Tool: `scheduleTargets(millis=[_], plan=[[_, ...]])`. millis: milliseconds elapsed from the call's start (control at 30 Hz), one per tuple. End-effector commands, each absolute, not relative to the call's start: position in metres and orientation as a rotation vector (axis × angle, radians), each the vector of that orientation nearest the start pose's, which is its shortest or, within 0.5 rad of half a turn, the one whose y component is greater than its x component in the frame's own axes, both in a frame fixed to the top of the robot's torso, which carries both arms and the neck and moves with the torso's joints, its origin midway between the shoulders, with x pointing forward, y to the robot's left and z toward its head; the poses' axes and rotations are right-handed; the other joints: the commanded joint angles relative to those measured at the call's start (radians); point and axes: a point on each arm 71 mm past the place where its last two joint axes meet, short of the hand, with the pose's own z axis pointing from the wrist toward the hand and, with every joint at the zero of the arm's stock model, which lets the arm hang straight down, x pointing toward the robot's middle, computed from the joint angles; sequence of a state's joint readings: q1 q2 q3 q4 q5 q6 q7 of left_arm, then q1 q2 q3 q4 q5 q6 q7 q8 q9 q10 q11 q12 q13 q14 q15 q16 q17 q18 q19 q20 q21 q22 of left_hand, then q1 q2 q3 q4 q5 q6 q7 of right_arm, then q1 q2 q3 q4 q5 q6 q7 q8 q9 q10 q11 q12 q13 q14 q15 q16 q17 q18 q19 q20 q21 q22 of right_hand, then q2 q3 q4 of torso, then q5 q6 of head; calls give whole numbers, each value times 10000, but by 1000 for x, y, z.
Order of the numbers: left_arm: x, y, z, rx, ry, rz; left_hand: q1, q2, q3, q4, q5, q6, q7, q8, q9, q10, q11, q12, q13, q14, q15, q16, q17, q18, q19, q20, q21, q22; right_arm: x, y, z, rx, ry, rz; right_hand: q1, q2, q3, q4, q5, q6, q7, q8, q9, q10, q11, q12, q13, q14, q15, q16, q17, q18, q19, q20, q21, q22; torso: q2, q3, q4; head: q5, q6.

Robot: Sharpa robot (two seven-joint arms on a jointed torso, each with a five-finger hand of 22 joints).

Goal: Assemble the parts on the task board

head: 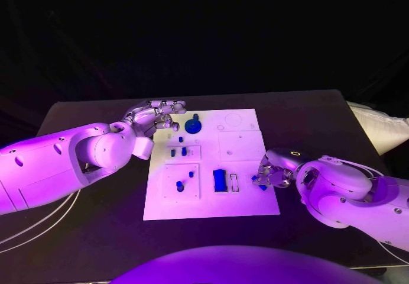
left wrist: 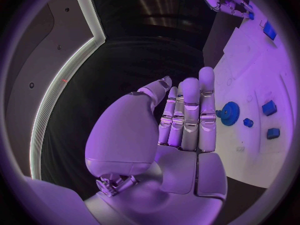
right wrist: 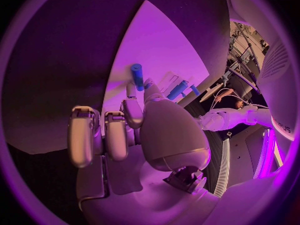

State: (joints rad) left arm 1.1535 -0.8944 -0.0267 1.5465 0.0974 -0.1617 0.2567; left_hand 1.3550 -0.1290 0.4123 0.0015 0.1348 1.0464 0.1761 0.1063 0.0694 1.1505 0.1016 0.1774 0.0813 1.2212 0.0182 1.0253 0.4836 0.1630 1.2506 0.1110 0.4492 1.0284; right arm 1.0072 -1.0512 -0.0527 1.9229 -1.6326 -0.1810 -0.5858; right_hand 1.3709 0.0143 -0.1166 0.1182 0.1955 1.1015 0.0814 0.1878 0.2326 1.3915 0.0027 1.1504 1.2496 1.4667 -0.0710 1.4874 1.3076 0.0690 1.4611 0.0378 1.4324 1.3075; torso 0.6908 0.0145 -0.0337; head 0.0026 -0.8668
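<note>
Task board (head: 243, 204): white plate, lying flat at the middle of the black worktop (head: 324, 118). Blue gear (head: 193, 125): at the board's far left part, just beside the left hand's fingertips. Small blue parts (head: 179, 186): several in the left-hand panels of the board; one larger blue block (head: 220, 180) near the middle of the near half. Left hand (head: 158, 117): at the board's far left corner, released, fingers straight and close together in the left wrist view (left wrist: 187, 120), holding nothing. Right hand (head: 274, 171): at the board's right edge, fingers curled over a small blue piece (head: 258, 179); whether it grips that piece cannot be told. Blue cylinder (right wrist: 137, 76): beyond the right hand's fingertips in the right wrist view.
</note>
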Motion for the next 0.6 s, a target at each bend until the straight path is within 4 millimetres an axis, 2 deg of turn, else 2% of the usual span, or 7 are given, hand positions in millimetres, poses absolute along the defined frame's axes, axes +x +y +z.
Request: scheduleTargets(millis=[33, 200, 333, 467, 533, 600], plan=[[473, 219, -203, -13037, 15940, -16263, 25, 89, -68, 8, -19, -45, 7, 52, -17, -76, -1, 28, -14, -63, -25, -57, -10, 178, -11, 24, -57, -11, 363, -206, -257, -2366, 20584, 2545, 220, -17, 84, -105, -200, 77, -23, -95, -38, 53, -47, 26, 158, 765, 4, 75, 1189, -160, 106, -27, 52, 187, 4, -3, 10, 20, -46], [473, 219, -203, -13030, 15943, -16235, 25, 89, -68, 8, -19, -45, 7, 52, -17, -76, -1, 28, -14, -63, -25, -57, -10, 178, -11, 24, -57, -11, 363, -203, -259, -3248, 20524, 2106, 381, -78, 213, -257, -303, 101, -20, -145, -36, 29, -46, -27, 142, 769, 4, 90, 1226, -166, 111, -26, 66, 218, -9, -10, -4, 46, -59], [473, 220, -203, -13023, 15955, -16226, 25, 89, -68, 8, -19, -45, 7, 52, -17, -76, -1, 28, -14, -63, -25, -57, -10, 178, -11, 24, -57, -11, 364, -200, -261, -4122, 20500, 1610, 660, -149, 395, -513, -461, 129, -7, -205, -38, -6, -39, -97, 119, 772, 7, 107, 1268, -175, 118, -24, 87, 263, -9, -5, -12, 56, -59], [473, 219, -203, -13007, 15979, -16227, 25, 89, -68, 8, -19, -45, 7, 52, -17, -76, -1, 28, -14, -63, -25, -57, -10, 178, -11, 24, -57, -11, 364, -197, -263, -4831, 20478, 1194, 1001, -126, 699, -808, -599, 176, 10, -274, -48, -49, -31, -177, 93, 777, 16, 126, 1319, -183, 121, -20, 103, 304, -12, -2, 6, 47, -59], [473, 219, -203, -12998, 15991, -16224, 25, 89, -68, 8, -19, -45, 7, 52, -17, -76, -1, 28, -14, -63, -25, -57, -10, 178, -11, 24, -57, -11, 364, -196, -262, -4929, 20377, 1148, 1113, -74, 883, -916, -443, 210, 17, -306, -55, -55, -36, -188, 98, 780, 14, 135, 1343, -188, 128, -18, 116, 329, -11, 3, 9, 52, -59], [473, 219, -203, -12994, 15997, -16222, 25, 89, -68, 8, -19, -45, 7, 52, -17, -76, -1, 28, -14, -63, -25, -57, -10, 178, -11, 24, -57, -11, 364, -196, -262, -4826, 20249, 1223, 1122, -14, 1077, -967, -13, 265, 16, -331, -60, -44, -52, -183, 113, 781, 15, 139, 1356, -192, 137, -20, 129, 353, -14, 3, 9, 53, -59]])
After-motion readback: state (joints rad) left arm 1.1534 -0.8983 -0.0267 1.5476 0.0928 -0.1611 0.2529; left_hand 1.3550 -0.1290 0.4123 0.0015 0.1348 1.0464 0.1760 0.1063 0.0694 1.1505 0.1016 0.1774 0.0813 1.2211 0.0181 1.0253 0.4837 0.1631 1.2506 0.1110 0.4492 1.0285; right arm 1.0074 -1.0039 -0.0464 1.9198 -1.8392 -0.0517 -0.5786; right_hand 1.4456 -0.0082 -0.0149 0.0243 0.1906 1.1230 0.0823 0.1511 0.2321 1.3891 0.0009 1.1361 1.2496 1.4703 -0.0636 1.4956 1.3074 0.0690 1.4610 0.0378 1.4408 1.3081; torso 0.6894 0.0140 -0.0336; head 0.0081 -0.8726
